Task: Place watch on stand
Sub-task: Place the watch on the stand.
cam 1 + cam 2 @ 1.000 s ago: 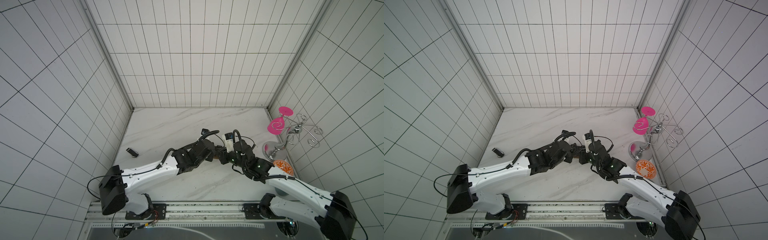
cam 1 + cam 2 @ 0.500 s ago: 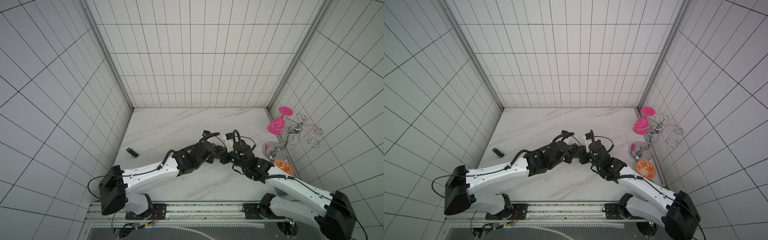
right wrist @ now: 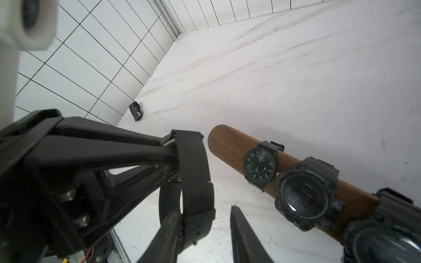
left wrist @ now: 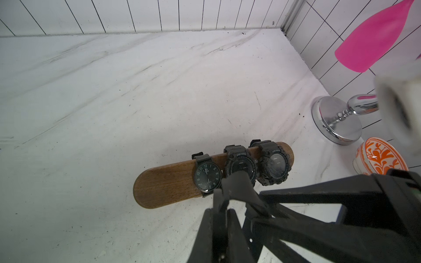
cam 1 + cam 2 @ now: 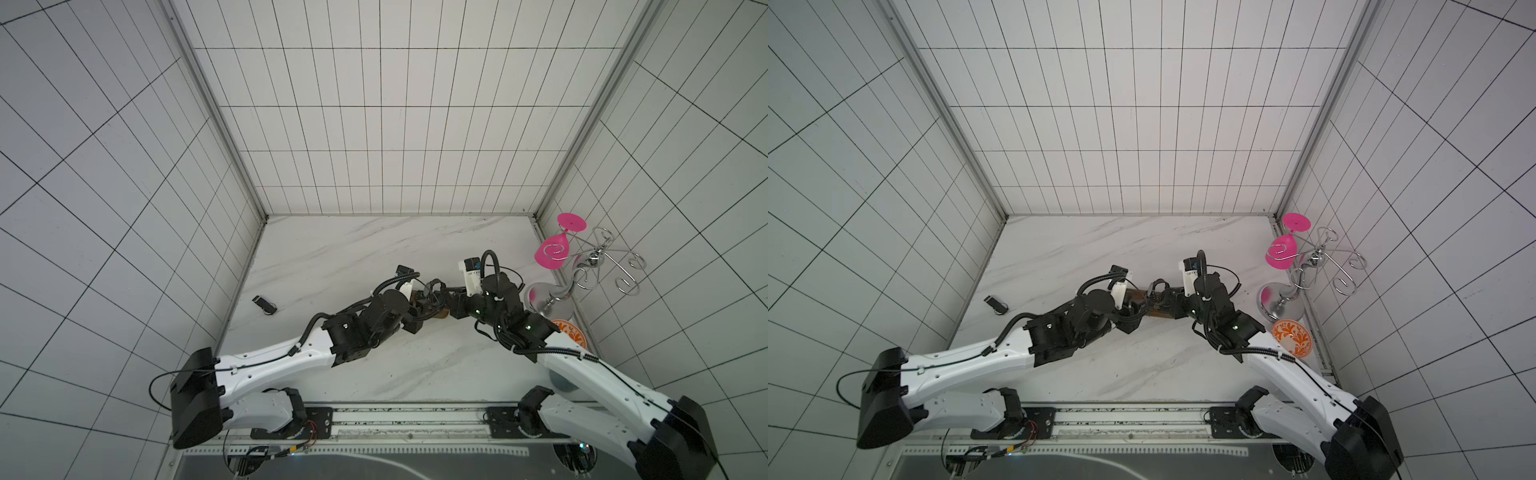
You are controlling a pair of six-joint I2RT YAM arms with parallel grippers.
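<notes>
Partly done, by the look of it. Stand [image 4: 168,186] lies on the table [image 4: 114,91] btw the two arms. 3 watches already sit round its bar: dial watch [image 4: 207,176], mid sport watch [image 4: 240,166] and end sport watch [image 4: 274,167], packed side by side toward the end nearer the R arm. The other half of the bar is bare wood.

4th watch [image 3: 196,177] isn't on yet. L gripper [image 3: 169,150] is pinched tight on its band and holds it just beside the bar's bare rounded end, apparently clear of the table. The R wrist view shows a gap btw band and wood. Band hangs as a closed-looking loop; the face is hidden.

R gripper [image 3: 203,210] — jaws spread, nothing gripped. One finger is right at the loop, the other out on the bar side. Can't tell if either touches the band.

In a top view the wrists cover most of this; only bits of the brown bar [image 5: 1136,294] show.

Left to do, I'd judge: get the loop over the bare end, slide it up next to the dial watch, let go. Risk — the loop snags on the rounded tip or shoves the stand.
</notes>
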